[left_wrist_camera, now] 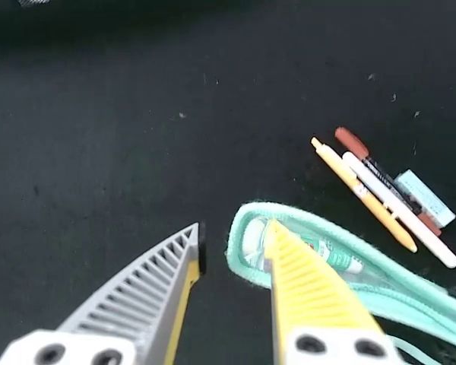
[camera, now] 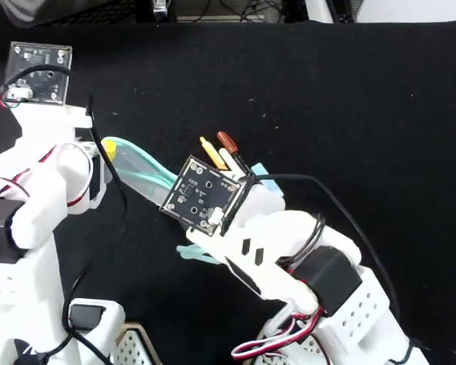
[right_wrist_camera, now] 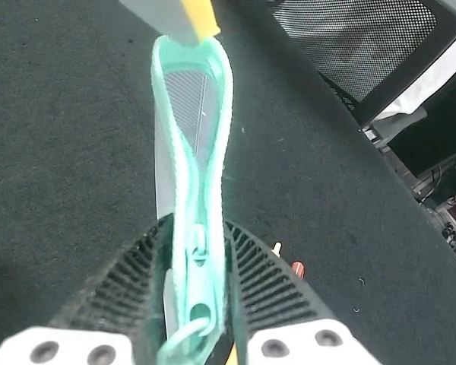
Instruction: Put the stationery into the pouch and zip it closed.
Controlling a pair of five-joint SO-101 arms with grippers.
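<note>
A mint-green pouch [camera: 140,171] lies unzipped on the black table, with a white tube with green print [left_wrist_camera: 327,255] showing through its side. My right gripper [right_wrist_camera: 197,224] is shut on the pouch's [right_wrist_camera: 190,114] zipper end, its black fingers [right_wrist_camera: 133,281] flanking the zip pull. My left gripper [left_wrist_camera: 234,228] is open at the pouch's [left_wrist_camera: 247,243] far end, its yellow finger [left_wrist_camera: 304,289] over the mouth and its grey finger [left_wrist_camera: 152,296] off to the side. Beside the pouch lie a yellow pen [left_wrist_camera: 361,194], a brown-capped pen [left_wrist_camera: 380,175], a white pen [left_wrist_camera: 403,220] and a light blue eraser [left_wrist_camera: 422,196].
The right arm's wrist board [camera: 201,194] hangs over the pouch's middle in the high view, with the pens [camera: 216,152] and eraser [camera: 264,181] just beyond it. Black cloth [camera: 349,99] covers the table's far and right parts. A mesh chair [right_wrist_camera: 349,46] stands past the table.
</note>
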